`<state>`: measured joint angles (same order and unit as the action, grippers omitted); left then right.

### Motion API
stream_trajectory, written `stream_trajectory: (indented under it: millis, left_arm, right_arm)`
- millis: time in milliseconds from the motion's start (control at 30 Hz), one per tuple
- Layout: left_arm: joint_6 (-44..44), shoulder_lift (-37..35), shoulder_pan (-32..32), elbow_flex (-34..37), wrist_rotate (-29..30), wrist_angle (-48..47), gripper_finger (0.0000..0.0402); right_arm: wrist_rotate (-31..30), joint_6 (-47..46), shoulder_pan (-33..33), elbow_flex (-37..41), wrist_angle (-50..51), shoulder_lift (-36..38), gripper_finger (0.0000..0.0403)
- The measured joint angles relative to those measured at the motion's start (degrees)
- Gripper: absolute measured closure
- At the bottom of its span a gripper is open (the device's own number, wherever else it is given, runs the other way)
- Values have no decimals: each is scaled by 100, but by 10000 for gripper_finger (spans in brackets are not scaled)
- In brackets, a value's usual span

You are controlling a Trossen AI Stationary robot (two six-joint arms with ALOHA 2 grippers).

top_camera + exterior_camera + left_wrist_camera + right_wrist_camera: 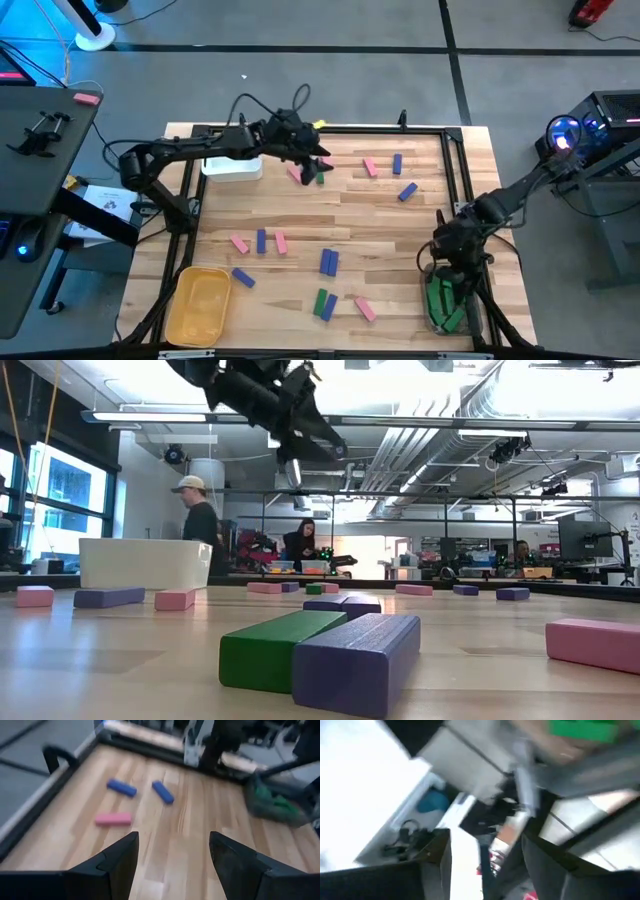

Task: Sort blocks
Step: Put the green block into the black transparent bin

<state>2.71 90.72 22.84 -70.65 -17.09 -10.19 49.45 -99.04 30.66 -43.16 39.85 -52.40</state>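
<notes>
Green, pink and blue-purple blocks lie flat across the wooden table. My left gripper hangs open and empty, high over the far-middle part of the table, above a pink block and a green block. Its wrist view looks toward a pink block and two blue blocks. My right gripper is open and empty over the clear bin at the near-right corner, which holds green blocks. A green block and a purple block lie side by side closest to the low camera.
A white bin stands at the far-left, just beside my left arm, and a yellow bin at the near-left corner. A dark frame runs round the table. People stand in the room behind. Bare wood shows at the table's middle.
</notes>
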Motion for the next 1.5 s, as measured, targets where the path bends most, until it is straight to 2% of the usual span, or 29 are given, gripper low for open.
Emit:
stream_trajectory:
  millis: [133,233,300,467,600,700,833,1033,1233,1500]
  left_arm:
    - [-182,-548,312,0,-76,-72,172]
    - [-188,-918,522,-4,-77,-308,172]
    - [-189,-1110,594,-3,-89,-500,172]
    - [56,-1535,567,501,-112,-478,172]
    - [479,-1876,476,1119,-131,-439,172]
    - [889,-2165,420,1519,-130,-252,172]
    - [1274,-2581,325,1883,-128,-54,172]
    - [1641,-3137,193,2237,83,-13,172]
    - [1907,-3501,78,2539,605,-14,172]
    - [2067,-3567,67,2618,916,-12,172]
  right_arm:
    - [-810,40,-453,-9,-1092,-32,226]
    - [-1419,472,-1121,-13,-1465,-223,226]
    - [-1567,979,-1668,-13,-1554,-495,226]
    - [-1535,2580,-2917,-18,-2543,-1669,226]
    - [-1675,3827,-3622,-516,-3110,-2956,235]
    - [-2127,4765,-4008,-1229,-3102,-3901,254]
    - [-2965,5436,-4452,-2410,-2918,-4997,288]
    - [-3541,6441,-5005,-4077,-1540,-6190,388]
    - [-3831,6920,-5244,-4985,-696,-7013,398]
    - [-4477,6882,-5187,-5178,-484,-7311,402]
